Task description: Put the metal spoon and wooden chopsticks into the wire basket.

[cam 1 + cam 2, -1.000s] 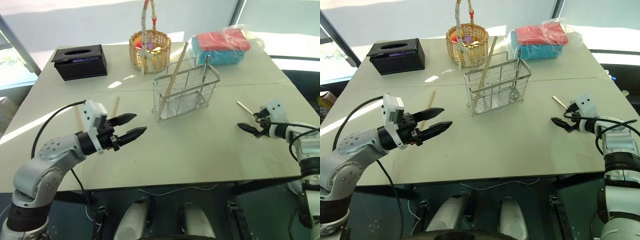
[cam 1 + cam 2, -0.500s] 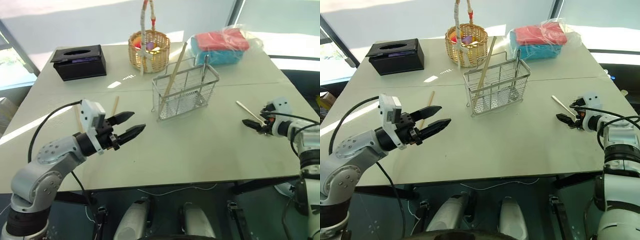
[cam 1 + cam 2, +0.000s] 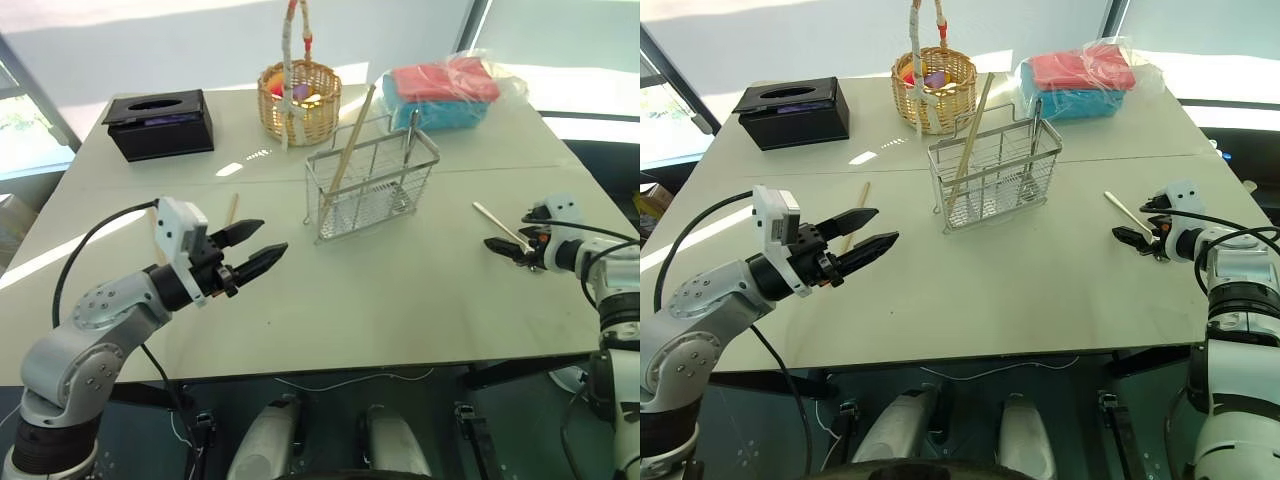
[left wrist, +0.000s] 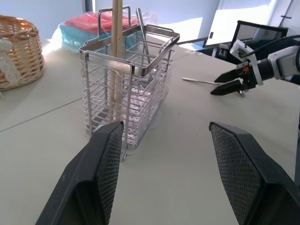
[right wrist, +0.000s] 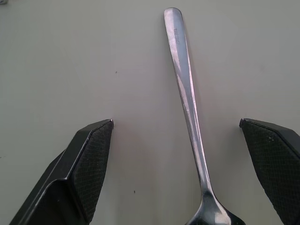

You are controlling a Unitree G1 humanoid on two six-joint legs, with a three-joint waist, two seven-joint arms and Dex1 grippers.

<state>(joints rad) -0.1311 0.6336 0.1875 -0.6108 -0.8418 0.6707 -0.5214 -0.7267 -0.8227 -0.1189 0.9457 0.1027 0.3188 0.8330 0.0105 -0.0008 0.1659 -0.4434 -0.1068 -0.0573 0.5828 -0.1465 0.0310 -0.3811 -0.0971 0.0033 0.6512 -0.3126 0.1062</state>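
The wire basket stands mid-table with two wooden chopsticks leaning in it and a metal handle upright at its far corner. Another chopstick lies flat on the table left of the basket. My left gripper hovers open just in front of that stick, pointing towards the basket. At the right, the metal spoon lies on the table. My right gripper is open at its near end. In the right wrist view the spoon's handle runs between the spread fingers.
A black tissue box sits at the back left. A round wicker basket with a tall handle stands behind the wire basket. A plastic bag of red and blue cloths lies at the back right. The table's front edge is near both arms.
My right wrist has rolled a little and settled at the spoon's near end. The left gripper has turned slightly and stayed in place. Nothing was gripped or let go.
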